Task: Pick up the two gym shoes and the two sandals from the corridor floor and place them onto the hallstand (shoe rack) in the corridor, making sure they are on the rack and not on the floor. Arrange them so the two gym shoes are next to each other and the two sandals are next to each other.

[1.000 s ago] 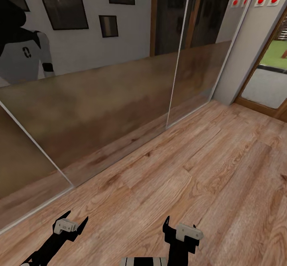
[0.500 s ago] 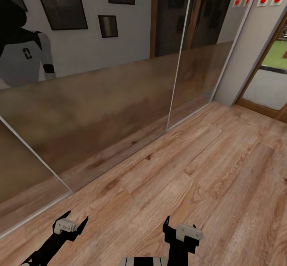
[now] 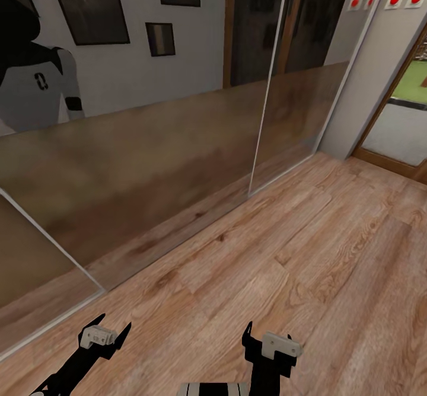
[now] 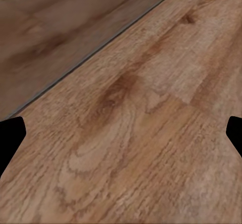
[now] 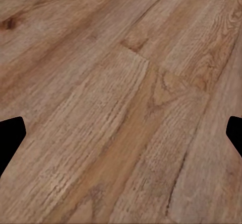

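Leftward-shifted view over wood-grain corridor floor [image 3: 284, 265]

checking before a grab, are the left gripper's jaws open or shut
Open: the left gripper shows two dark fingertips set apart with bare corridor floor between them.

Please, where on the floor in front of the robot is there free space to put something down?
The corridor floor lies bare from the mirrored sliding doors on the left across to the doorway at the right. The patch between the left hand and right hand is bare too. Both hands are open and hold nothing.
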